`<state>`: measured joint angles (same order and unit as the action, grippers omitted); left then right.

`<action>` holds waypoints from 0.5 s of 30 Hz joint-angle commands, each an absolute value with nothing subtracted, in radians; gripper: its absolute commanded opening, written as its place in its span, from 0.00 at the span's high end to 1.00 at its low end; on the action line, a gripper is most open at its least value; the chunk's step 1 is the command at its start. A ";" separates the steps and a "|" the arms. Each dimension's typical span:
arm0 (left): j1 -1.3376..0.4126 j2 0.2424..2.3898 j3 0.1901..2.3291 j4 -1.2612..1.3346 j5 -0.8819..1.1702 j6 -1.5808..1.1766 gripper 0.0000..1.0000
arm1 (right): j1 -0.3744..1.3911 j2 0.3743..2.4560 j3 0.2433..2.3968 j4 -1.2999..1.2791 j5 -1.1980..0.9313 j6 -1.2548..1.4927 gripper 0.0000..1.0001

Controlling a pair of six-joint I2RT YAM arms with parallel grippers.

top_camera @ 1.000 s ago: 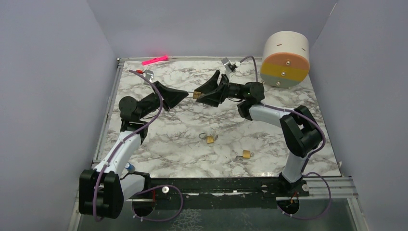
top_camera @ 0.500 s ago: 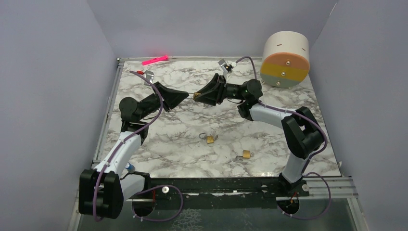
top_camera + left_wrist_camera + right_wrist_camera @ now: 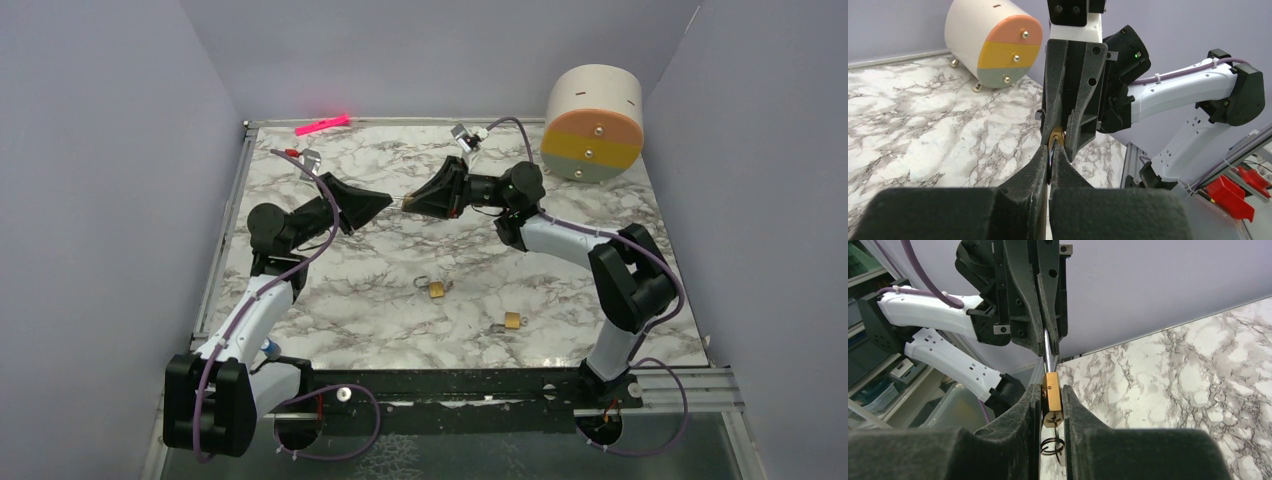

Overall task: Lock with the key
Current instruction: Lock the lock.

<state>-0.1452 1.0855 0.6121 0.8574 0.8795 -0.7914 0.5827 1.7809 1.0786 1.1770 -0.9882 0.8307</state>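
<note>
Right gripper (image 3: 1051, 391) clamped on brass padlock (image 3: 1052, 399), wire ring (image 3: 1052, 445) hanging below; left gripper (image 3: 1049, 153) pinched together on its shackle (image 3: 1046, 349), toward table (image 3: 350, 300) 12 o'clock.

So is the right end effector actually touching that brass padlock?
Touching. Right wrist view: brass padlock pinched between both fingers of the right end effector, no gap either side.

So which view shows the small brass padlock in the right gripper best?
Right wrist: the small brass padlock sits close and sharp, pinched in the right gripper. Left wrist shows only a brass sliver; top external barely shows it.
</note>
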 commanded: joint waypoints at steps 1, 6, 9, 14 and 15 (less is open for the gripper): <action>-0.143 1.093 0.652 0.813 0.991 -0.750 1.00 | 0.588 1.704 1.060 1.086 -1.010 0.758 0.99; -0.143 1.125 0.677 0.796 1.121 -0.768 1.00 | 0.588 1.656 1.014 1.050 -1.019 0.749 0.99; -0.143 1.119 0.685 0.756 1.149 -0.744 0.85 | 0.587 1.627 1.011 0.967 -1.026 0.718 0.99; -0.143 1.114 0.699 0.693 1.159 -0.699 0.73 | 0.588 1.590 1.051 0.738 -1.030 0.612 0.99; -0.143 1.111 0.701 0.686 1.156 -0.692 0.71 | 0.588 1.580 1.058 0.693 -1.026 0.590 0.99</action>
